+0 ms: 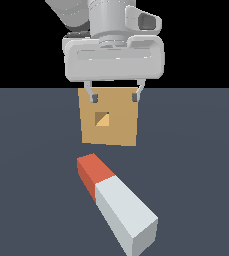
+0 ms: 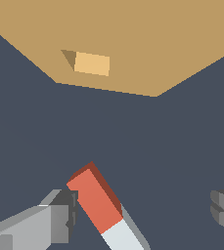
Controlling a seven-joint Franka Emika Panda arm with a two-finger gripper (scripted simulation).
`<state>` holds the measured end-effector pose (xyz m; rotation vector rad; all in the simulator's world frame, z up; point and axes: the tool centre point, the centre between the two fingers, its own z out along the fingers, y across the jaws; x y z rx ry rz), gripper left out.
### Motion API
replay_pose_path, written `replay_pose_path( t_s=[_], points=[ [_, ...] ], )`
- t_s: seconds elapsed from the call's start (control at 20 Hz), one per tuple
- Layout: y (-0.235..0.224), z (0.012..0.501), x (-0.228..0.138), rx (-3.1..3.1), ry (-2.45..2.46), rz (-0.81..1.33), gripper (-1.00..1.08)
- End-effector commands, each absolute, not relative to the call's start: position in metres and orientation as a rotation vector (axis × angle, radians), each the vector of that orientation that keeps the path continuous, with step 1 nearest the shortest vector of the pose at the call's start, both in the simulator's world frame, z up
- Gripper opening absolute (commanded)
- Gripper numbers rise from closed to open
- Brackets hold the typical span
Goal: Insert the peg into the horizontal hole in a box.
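Note:
The peg (image 1: 118, 204) lies flat on the dark floor, a pale grey-white bar whose red-orange end (image 1: 93, 172) points toward the box. The tan box (image 1: 109, 119) stands upright behind it, its small square hole (image 1: 103, 119) at the centre of the face. My gripper (image 1: 115, 96) hangs open high above the floor in front of the box's top edge, holding nothing. In the wrist view the peg's red end (image 2: 95, 198) lies between the two spread fingers (image 2: 59, 215), with the box (image 2: 147, 44) and its hole (image 2: 90, 63) beyond.
A dark blue-grey floor (image 1: 196, 150) stretches around the peg and box. Nothing else stands on it in either view.

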<state>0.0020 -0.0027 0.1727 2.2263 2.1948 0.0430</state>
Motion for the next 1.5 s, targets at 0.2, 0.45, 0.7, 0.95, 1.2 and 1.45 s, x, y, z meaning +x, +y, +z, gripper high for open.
replay_pose_path(
  t_s=[0.2,0.45,0.7,0.95,1.2,1.45],
  points=[
    [-0.005,0.171,0.001,2.218,2.203,0.042,1.00],
    [-0.012,0.166,-0.001,2.184,2.238,0.040,1.00],
    [-0.026,0.157,-0.003,2.124,2.298,0.037,1.00],
    [-0.047,0.143,-0.006,2.033,2.381,0.032,1.00],
    [-0.071,0.127,-0.007,1.922,2.475,0.025,1.00],
    [-0.096,0.111,-0.005,1.802,2.567,0.019,1.00]
  ],
)
